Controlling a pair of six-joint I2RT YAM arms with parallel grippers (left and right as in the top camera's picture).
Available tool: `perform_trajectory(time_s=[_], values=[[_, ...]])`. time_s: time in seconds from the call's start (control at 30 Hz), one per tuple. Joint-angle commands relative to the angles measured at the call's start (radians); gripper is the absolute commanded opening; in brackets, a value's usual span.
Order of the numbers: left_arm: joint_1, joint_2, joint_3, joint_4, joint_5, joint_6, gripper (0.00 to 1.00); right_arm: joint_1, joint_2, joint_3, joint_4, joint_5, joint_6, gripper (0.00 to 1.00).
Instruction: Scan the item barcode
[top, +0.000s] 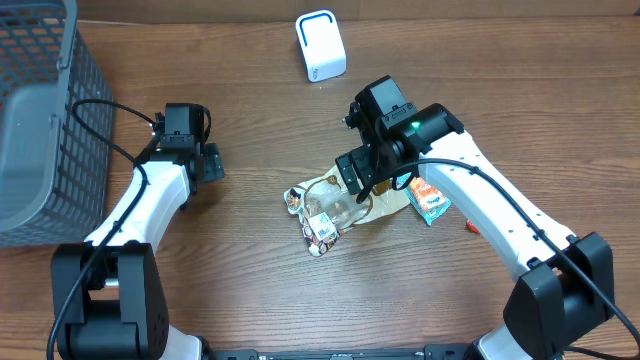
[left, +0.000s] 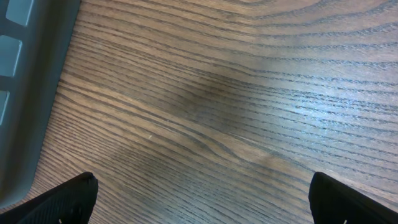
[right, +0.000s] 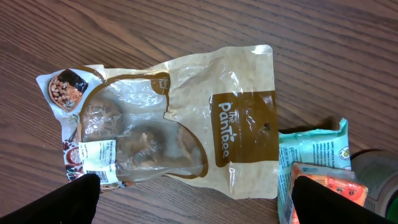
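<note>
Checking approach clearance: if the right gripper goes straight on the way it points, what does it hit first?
Most likely the brown pouch, lying flat on the table under the open right gripper. One finger may clip the teal packet beside it; depth is unclear.

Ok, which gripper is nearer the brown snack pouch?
Right. The right gripper hovers directly over the brown snack pouch, open; the left gripper is well off to the pouch's left, also open.

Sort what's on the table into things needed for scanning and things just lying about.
For the job: brown snack bag; white device, likely the scanner.
Lying about: teal packet; orange packet; grey basket.
</note>
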Motion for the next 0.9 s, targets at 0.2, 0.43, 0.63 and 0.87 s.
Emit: perform_trajectory(time_s=[0.2,0.43,0.63,0.87], values=[[0.005,0.008,0.018,0.001,-0.013,0.011,1.00,-0.003,0.001,-0.010,0.005,-0.002,0.003,1.00],[0.005,0.008,0.018,0.001,-0.013,0.011,1.00,-0.003,-0.016,-0.010,0.006,-0.002,0.003,1.00],[0.005,0.008,0.018,0.001,-0.013,0.011,1.00,-0.003,-0.067,-0.010,0.006,-0.002,0.003,1.00],[0.005,0.008,0.018,0.001,-0.013,0.011,1.00,-0.003,-0.254,-0.010,0.006,-0.002,0.003,1.00]])
